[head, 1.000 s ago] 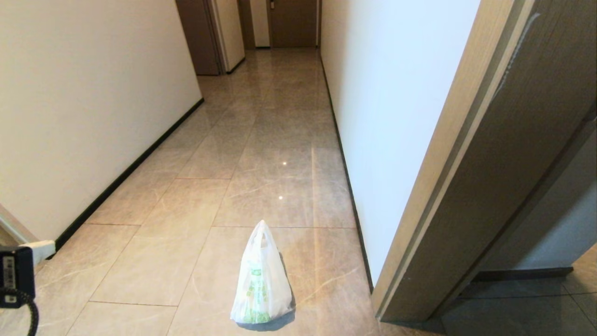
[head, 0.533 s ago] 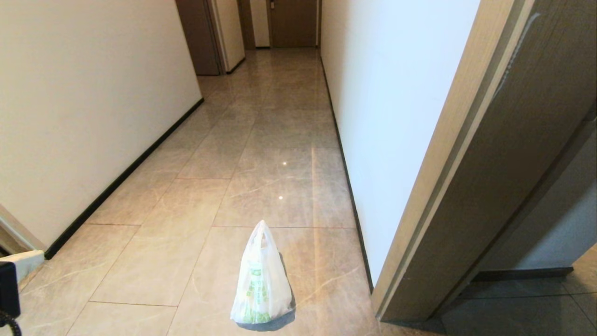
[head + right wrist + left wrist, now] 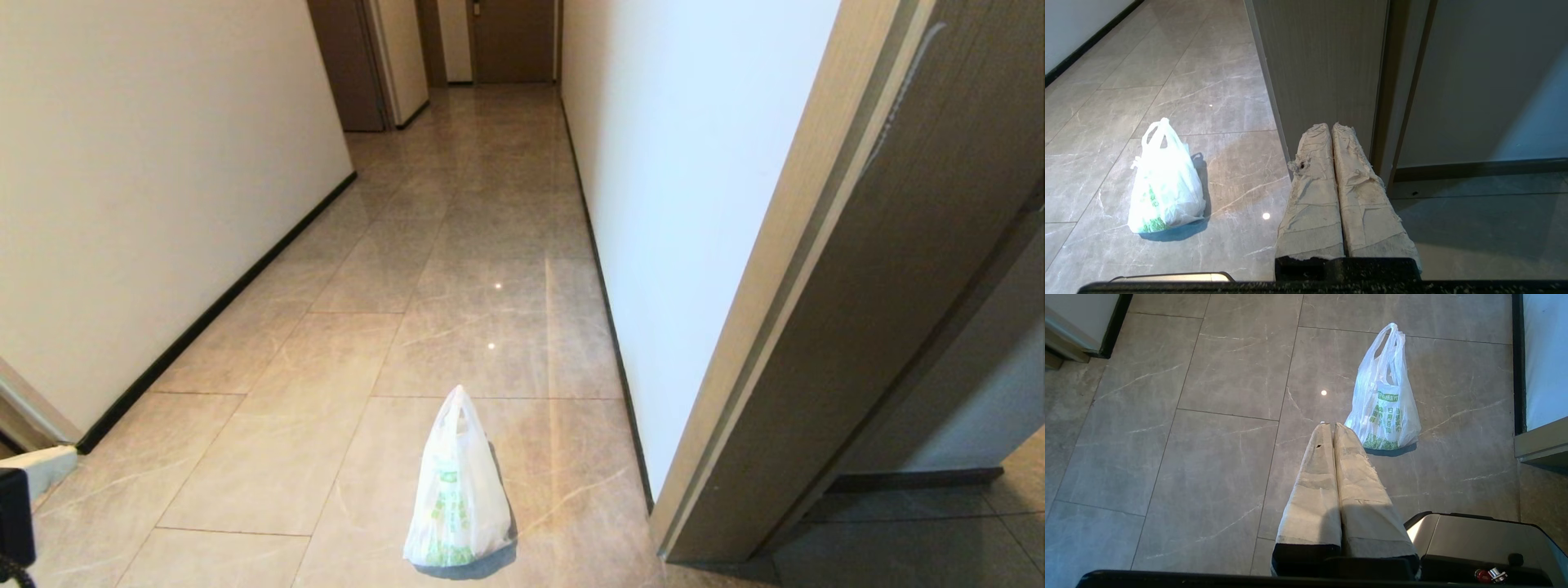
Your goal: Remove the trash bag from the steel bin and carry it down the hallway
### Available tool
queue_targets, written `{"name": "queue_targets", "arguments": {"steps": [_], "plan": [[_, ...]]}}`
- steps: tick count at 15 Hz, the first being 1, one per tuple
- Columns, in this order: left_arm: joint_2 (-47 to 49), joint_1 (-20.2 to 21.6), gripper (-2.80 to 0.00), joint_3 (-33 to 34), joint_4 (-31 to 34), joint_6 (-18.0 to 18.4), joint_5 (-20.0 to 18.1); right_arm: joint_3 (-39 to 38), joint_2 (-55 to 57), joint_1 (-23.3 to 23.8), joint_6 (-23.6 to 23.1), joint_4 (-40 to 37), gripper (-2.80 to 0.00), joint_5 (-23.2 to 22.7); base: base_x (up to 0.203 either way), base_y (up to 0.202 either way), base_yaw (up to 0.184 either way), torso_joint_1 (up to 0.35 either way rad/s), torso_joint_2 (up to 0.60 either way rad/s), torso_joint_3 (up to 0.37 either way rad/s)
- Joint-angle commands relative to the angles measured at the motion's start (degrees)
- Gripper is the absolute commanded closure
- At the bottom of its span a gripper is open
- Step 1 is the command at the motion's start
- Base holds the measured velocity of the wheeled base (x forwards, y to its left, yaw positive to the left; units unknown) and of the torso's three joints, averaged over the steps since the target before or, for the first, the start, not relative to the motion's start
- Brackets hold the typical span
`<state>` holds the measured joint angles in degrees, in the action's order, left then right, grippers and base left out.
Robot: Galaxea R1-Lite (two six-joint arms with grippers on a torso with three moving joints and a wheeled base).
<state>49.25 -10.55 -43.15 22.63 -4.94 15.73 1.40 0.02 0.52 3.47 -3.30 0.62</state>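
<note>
You have the trash bag (image 3: 459,490) standing upright on the hallway floor (image 3: 457,245), its two loop handles poking straight up and its green print facing you. It sits on a glossy beige tile just ahead of the robot, a little to the left of the brown door frame (image 3: 849,310) that fills the right side of the head view, and near the foot of the cream wall (image 3: 686,204) with its black baseboard. Nothing is touching the bag — it rests on the tile by itself, casting a small shadow at its base.

Your left gripper (image 3: 1333,425) hangs above the floor with its two tape-wrapped fingers (image 3: 1314,486) pressed flat together, closed on nothing. From the left wrist camera its tips point at the tile just beside the bag's lower edge, with the bag on the side toward the wall; whether the tips are level with the bag or well above it you cannot tell. In the head view only a dark corner of that arm (image 3: 12,523) and its pale wrapped fingertips show at the lower left edge.

Your right gripper (image 3: 1331,126) is likewise closed and empty, its wrapped fingers (image 3: 1310,196) side by side, aimed at the base of the door frame — the bag lies well off to its left on the tiles.

A rounded silver-grey part of the robot's body (image 3: 1474,539) shows beside the left gripper.

The corridor runs on ahead to brown doors (image 3: 514,41) at its far end.
</note>
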Motion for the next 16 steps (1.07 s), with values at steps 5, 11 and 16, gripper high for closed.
{"name": "queue_targets", "arguments": {"steps": [5,11,16], "plan": [[-0.5,0.0,0.0,0.4,0.2,-0.1,0.1,0.0,-0.1,0.0,0.0,0.0,0.0,0.0,0.0,0.0,0.0,0.0,0.0,0.0],[-1.2,0.0,0.0,0.4,0.6,-0.1,0.1,0.0,-0.1,0.0,0.0,0.0,0.0,0.0,0.0,0.0,0.0,0.0,0.0,0.0],[-2.7,0.0,0.0,1.1,1.7,-0.4,0.1,0.0,-0.1,0.0,0.0,0.0,0.0,0.0,0.0,0.0,0.0,0.0,0.0,0.0]]}}
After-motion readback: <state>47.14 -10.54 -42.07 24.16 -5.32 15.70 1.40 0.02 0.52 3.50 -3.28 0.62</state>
